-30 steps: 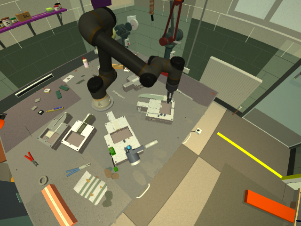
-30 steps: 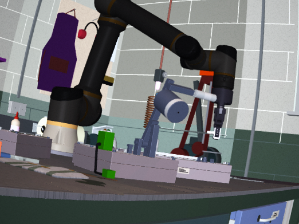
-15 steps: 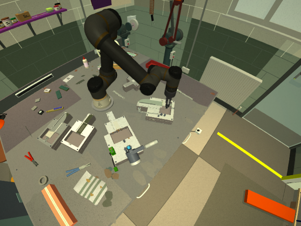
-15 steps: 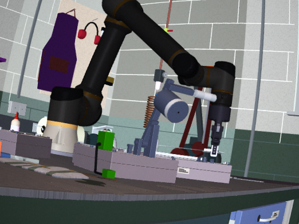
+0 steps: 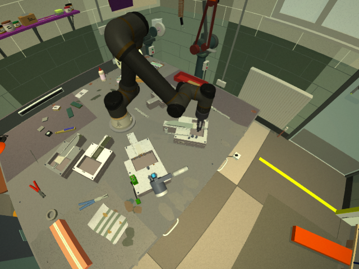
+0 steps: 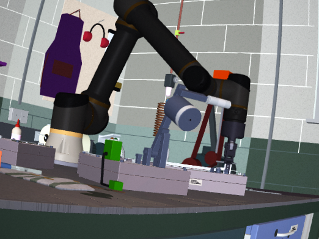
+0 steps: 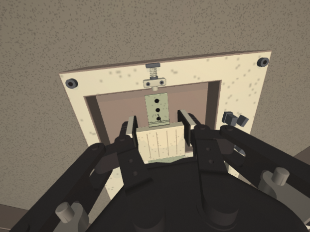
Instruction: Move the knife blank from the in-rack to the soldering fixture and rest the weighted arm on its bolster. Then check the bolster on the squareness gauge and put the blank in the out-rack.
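The knife blank (image 7: 157, 110) is in my gripper (image 7: 160, 131), whose two fingers clamp its cream bolster (image 7: 161, 143) from either side. Its greenish tang with three holes points at a spring plunger (image 7: 154, 77) on the far edge of a cream fixture plate (image 5: 191, 131). The blank hangs low over the plate's brown recess. This plate is the far right one on the bench. The soldering fixture (image 5: 145, 162) lies nearer the front, and its weighted arm (image 6: 182, 113) stands raised. Two more cream fixtures (image 5: 78, 157) sit to the left.
A red tray (image 5: 188, 78) sits behind the arm. Red pliers (image 5: 37, 188), blue pliers (image 5: 91, 200), a striped cloth (image 5: 108, 223) and an orange block (image 5: 70, 244) lie near the front left. A green clamp (image 6: 112, 150) stands on the soldering fixture.
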You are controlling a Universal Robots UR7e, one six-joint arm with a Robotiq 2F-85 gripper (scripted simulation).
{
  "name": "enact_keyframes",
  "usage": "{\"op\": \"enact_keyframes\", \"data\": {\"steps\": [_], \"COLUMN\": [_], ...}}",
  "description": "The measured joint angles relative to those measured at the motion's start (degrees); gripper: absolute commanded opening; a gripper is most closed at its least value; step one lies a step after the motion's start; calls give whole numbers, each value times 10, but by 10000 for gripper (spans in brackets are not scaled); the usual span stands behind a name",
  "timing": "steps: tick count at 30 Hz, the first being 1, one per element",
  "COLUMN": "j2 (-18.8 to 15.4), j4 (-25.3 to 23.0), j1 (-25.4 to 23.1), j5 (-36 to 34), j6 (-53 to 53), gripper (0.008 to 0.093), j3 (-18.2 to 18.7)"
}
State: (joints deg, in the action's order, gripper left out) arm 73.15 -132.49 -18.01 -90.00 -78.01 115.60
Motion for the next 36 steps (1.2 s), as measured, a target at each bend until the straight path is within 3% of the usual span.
{"op": "enact_keyframes", "data": {"steps": [36], "j2": [-10], "j4": [-15], "j1": [0], "j5": [0], "j6": [0], "gripper": [80], "j3": [5]}}
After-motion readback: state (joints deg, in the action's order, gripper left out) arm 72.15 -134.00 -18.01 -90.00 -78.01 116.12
